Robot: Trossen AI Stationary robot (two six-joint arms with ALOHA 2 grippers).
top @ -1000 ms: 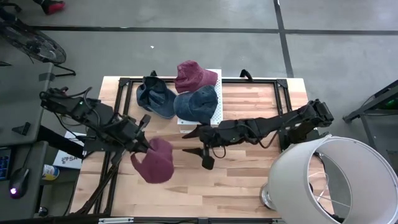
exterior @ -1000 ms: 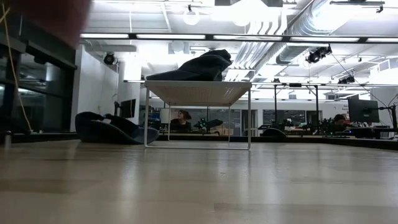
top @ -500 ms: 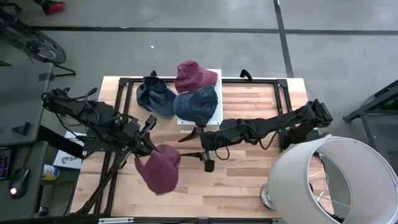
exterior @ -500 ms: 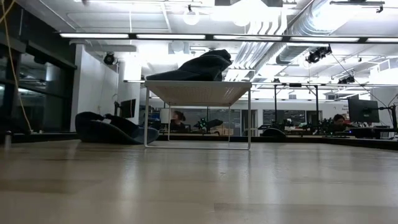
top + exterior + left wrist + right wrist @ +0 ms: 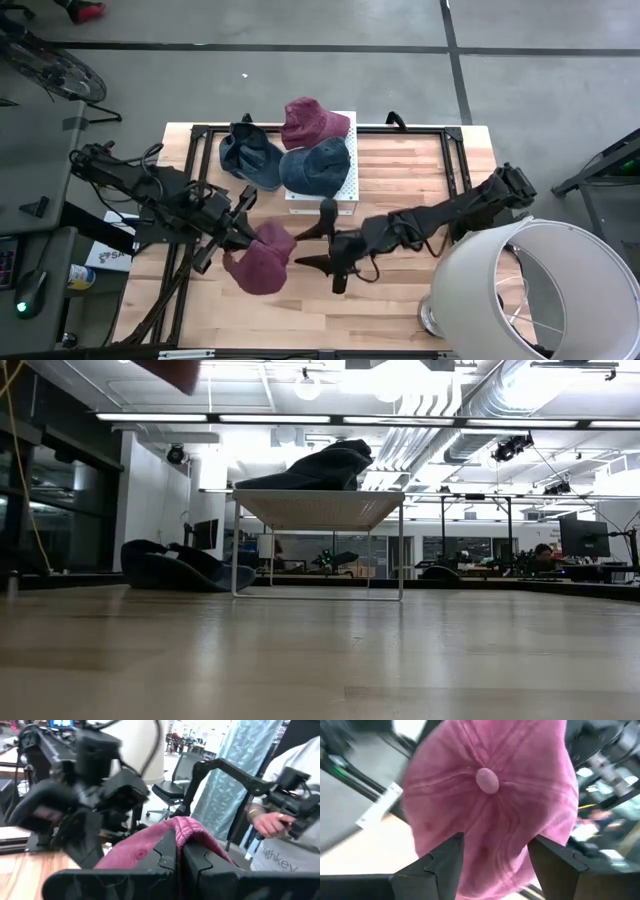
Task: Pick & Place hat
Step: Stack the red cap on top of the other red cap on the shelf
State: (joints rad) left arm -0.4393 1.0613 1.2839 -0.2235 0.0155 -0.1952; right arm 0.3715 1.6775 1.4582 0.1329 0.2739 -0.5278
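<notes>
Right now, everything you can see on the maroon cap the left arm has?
The maroon cap is soft fabric with stitched panels and a crown button. It hangs above the wooden table, crumpled, pinched at a fold by the shut left gripper. The open right gripper faces its crown, fingers either side, not closed on it.

A maroon cap (image 5: 262,268) hangs above the bench (image 5: 400,300), at about 7 o'clock of its middle, pinched at one edge and sagging below that hold. Seen crown-on, its pink-red panels meet at a small fabric button (image 5: 487,780) on top.

Three more caps sit toward 12 o'clock: a second maroon cap (image 5: 312,121) and a dark blue cap (image 5: 318,166) rest on a small white stand (image 5: 349,182), touching each other, and another dark blue cap (image 5: 248,157) lies on the bench just beside the stand at its 9 o'clock side.
</notes>
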